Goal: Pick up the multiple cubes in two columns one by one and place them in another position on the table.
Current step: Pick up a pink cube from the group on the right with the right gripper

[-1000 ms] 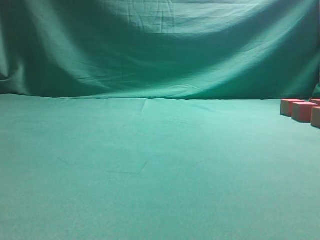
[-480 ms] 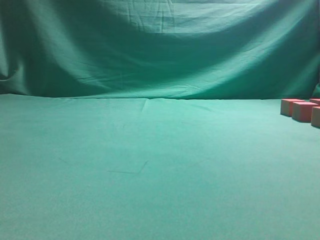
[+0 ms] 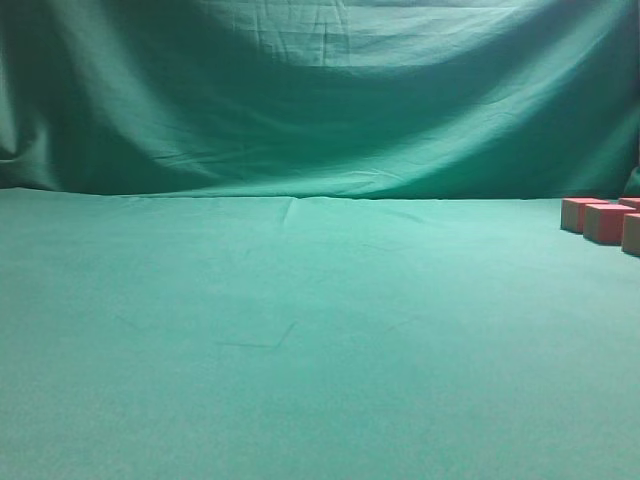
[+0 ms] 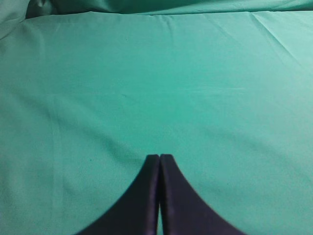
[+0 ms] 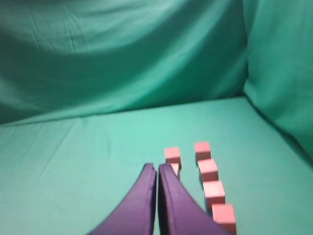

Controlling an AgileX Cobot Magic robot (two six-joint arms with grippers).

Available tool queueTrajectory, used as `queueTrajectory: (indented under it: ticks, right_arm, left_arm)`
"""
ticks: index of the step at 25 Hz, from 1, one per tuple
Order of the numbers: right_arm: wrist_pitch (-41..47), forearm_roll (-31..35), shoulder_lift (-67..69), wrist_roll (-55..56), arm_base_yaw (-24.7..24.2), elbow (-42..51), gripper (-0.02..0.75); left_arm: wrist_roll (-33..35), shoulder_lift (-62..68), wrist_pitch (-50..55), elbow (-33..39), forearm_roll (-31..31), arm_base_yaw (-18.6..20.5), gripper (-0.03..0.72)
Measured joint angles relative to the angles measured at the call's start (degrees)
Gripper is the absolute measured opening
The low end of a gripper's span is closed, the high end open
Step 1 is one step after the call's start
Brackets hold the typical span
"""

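Note:
Reddish-pink cubes (image 3: 607,222) sit at the far right edge of the green table (image 3: 300,330) in the exterior view, partly cut off. In the right wrist view the cubes form two columns: a right column of several cubes (image 5: 208,170) and a left column whose far cube (image 5: 172,154) shows, the rest hidden behind the fingers. My right gripper (image 5: 157,167) is shut and empty, above the table just left of the columns. My left gripper (image 4: 159,156) is shut and empty over bare green cloth. Neither gripper shows in the exterior view.
A wrinkled green backdrop curtain (image 3: 320,90) hangs behind the table and wraps round the right side (image 5: 279,73). The table's far edge meets the curtain (image 4: 146,12).

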Motion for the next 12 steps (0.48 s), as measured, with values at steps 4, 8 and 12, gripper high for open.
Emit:
queueTrajectory:
  ticks: [4,8,12]
  right_arm:
    - [8.94,0.56,5.38,-4.87,0.00,-5.05,0.000]
    - [20.06,0.59,12.82,-10.06,0.00,-10.33,0.000]
    - [29.17,0.36,22.46,-10.72,0.15,-14.61,0.000]
  left_arm:
    - [0.00,0.00,0.00,0.00,0.00,0.00,0.000]
    - [0.00,0.00,0.00,0.00,0.00,0.00,0.000]
    - [0.00,0.00,0.00,0.00,0.00,0.00,0.000]
